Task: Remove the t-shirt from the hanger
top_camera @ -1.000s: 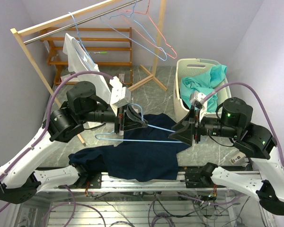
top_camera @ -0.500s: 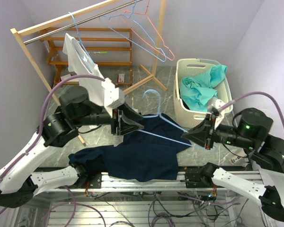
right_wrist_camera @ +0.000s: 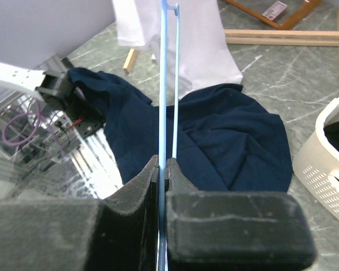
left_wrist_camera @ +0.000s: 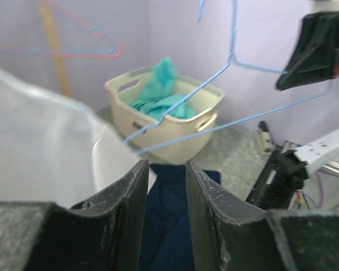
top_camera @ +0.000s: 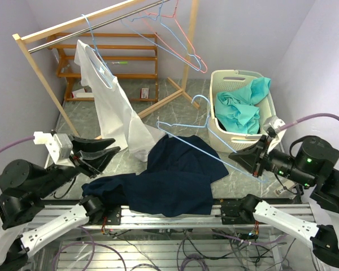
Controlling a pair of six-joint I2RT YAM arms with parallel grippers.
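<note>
The navy t-shirt (top_camera: 169,180) lies crumpled on the grey surface between the arms; it also shows in the right wrist view (right_wrist_camera: 226,135) and between the left fingers (left_wrist_camera: 169,226). The light-blue wire hanger (top_camera: 203,141) is bare and held in the air above the shirt. My right gripper (top_camera: 233,156) is shut on its shoulder wire. My left gripper (top_camera: 112,156) is open and empty, low at the left, apart from shirt and hanger. The hanger (left_wrist_camera: 214,73) hangs ahead of it in the left wrist view.
A white t-shirt (top_camera: 110,96) hangs from the wooden rack (top_camera: 73,25) at back left, with spare wire hangers (top_camera: 175,34) on the rail. A cream laundry basket (top_camera: 220,84) with teal clothes stands at right. The metal table edge (top_camera: 169,217) runs along the front.
My left gripper let go, opened and drew back low to the left. My right gripper carried the hanger to the right.
</note>
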